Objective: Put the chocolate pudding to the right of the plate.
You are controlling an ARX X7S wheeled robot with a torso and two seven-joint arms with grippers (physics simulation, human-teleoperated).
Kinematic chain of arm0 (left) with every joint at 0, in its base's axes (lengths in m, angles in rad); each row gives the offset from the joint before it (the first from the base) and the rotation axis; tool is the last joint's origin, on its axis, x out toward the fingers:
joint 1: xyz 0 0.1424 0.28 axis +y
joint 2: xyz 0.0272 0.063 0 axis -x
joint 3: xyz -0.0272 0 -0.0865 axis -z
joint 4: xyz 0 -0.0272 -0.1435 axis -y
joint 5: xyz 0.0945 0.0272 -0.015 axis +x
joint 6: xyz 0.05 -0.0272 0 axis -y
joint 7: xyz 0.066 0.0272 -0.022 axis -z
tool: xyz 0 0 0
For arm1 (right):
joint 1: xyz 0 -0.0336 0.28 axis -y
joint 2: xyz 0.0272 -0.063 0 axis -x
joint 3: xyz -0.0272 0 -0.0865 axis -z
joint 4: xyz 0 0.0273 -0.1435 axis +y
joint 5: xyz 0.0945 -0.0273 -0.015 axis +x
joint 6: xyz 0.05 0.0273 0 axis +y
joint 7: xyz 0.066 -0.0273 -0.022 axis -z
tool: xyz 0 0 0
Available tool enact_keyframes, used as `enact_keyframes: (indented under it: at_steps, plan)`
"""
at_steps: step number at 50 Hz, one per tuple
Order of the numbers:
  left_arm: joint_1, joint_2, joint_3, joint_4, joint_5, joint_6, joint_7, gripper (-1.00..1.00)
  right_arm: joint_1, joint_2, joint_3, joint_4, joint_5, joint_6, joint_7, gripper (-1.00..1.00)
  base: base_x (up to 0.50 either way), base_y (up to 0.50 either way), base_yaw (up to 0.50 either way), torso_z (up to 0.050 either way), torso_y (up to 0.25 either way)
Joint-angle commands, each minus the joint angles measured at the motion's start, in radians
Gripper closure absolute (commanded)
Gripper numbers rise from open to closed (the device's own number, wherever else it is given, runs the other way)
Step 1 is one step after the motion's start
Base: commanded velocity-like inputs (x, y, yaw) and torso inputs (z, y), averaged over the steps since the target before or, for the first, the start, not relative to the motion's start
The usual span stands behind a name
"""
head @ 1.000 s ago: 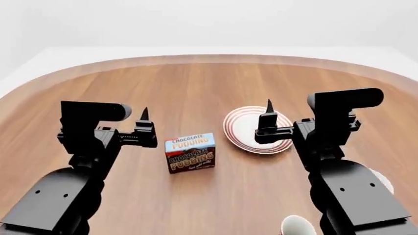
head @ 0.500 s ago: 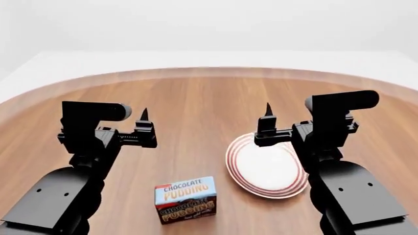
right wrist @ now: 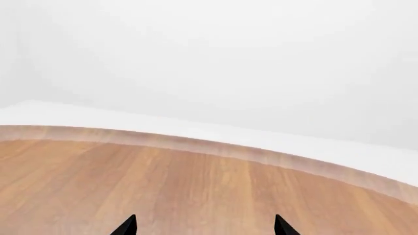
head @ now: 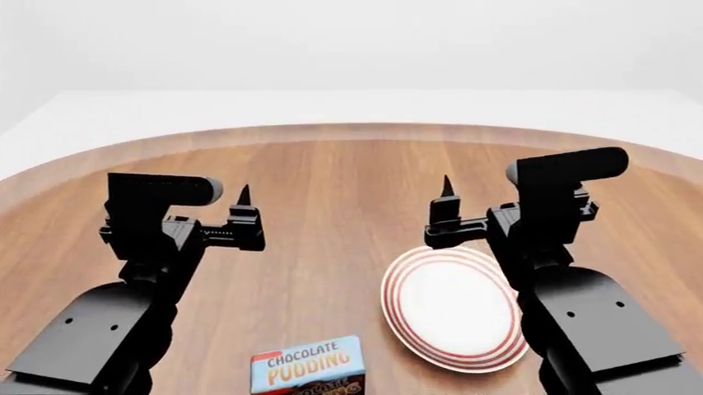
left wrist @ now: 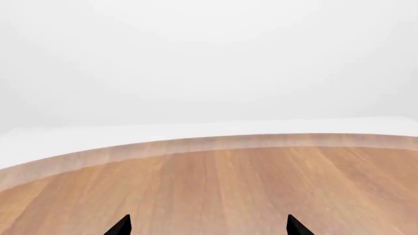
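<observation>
In the head view the chocolate pudding (head: 308,369) stands on the wooden table at the bottom edge, light-blue top up, partly cut off. The plate (head: 450,306), white with red rings, lies to its right, partly behind my right arm. My left gripper (head: 243,197) is held in the air above the table, far from the carton, open and empty. My right gripper (head: 446,188) hovers above the plate's far edge, open and empty. In the left wrist view my gripper (left wrist: 207,226) shows only two spread fingertips over bare wood; the right wrist view shows my gripper (right wrist: 203,226) the same way.
The round wooden table's far edge (head: 351,132) curves across the head view, with white floor beyond. It also shows in the left wrist view (left wrist: 209,143) and the right wrist view (right wrist: 216,147).
The head view has tilted up: carton and plate have slid toward the bottom of the frame. The mug at the bottom has left the view. Both arms keep their pose.
</observation>
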Motion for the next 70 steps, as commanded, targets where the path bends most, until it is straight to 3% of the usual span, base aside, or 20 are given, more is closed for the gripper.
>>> enact_keyframes:
  at_steps: [1, 4, 6, 7, 8, 13, 14, 23, 36, 44, 70]
  plan:
    - [0.002, -0.004, 0.002, -0.005, -0.005, 0.005, -0.003, -1.00, 0.095, 0.025, -0.031, -0.028, 0.019, 0.132, -0.005, -1.00, 0.00, 0.00, 0.00, 0.000, 0.000]
    - [0.004, -0.006, 0.002, -0.007, -0.005, 0.006, -0.004, -1.00, 0.158, 0.070, -0.079, -0.026, 0.066, 0.188, -0.083, -1.00, 0.00, 0.00, 0.00, 0.000, 0.000]
    - [0.004, -0.006, 0.002, -0.007, -0.006, 0.006, -0.004, -1.00, 0.202, 0.028, 0.002, 0.008, 0.118, 0.258, -0.113, -1.00, 0.00, 0.00, 0.00, 0.000, 0.000]
    - [0.005, -0.007, 0.001, -0.010, -0.006, 0.010, -0.004, -1.00, 0.248, 0.084, -0.061, 0.034, 0.163, 0.285, -0.201, -1.00, 0.00, 0.00, 0.00, 0.000, 0.000]
    - [0.008, -0.007, -0.001, -0.013, -0.006, 0.015, -0.002, -1.00, 0.312, 0.215, -0.211, 0.067, 0.236, 0.309, -0.351, -1.00, 0.00, 0.00, 0.00, 0.000, 0.000]
    - [0.009, -0.010, -0.008, -0.012, -0.011, 0.015, -0.003, -1.00, 0.321, 0.298, -0.308, 0.084, 0.265, 0.205, -0.516, -1.00, 0.00, 0.00, 0.00, 0.000, 0.000]
    - [0.011, -0.012, -0.007, -0.022, -0.007, 0.023, -0.003, -1.00, 0.337, 0.315, -0.356, 0.105, 0.211, 0.126, -0.512, -1.00, 0.00, 0.00, 0.00, 0.000, 0.000]
    - [0.014, -0.014, -0.006, -0.025, -0.011, 0.027, -0.006, -1.00, 0.354, 0.326, -0.378, 0.105, 0.204, 0.115, -0.519, -1.00, 0.00, 0.00, 0.00, 0.000, 0.000]
    - [0.006, -0.018, 0.006, -0.034, -0.012, 0.023, -0.012, -1.00, 0.672, 0.392, -0.606, 0.203, 0.160, 0.076, -0.756, -1.00, 0.00, 0.00, 0.00, 0.000, 0.000]
    - [0.010, -0.021, 0.000, -0.039, -0.016, 0.029, -0.013, -1.00, 0.673, 0.413, -0.694, 0.168, 0.164, 0.073, -0.810, -1.00, 0.00, 0.00, 0.00, 0.000, 0.000]
    - [0.007, -0.029, 0.005, -0.049, -0.023, 0.034, -0.023, -1.00, 0.563, 0.398, -0.601, -0.007, 0.359, 0.177, -0.845, -1.00, 0.00, 0.00, 0.00, 0.000, 0.000]
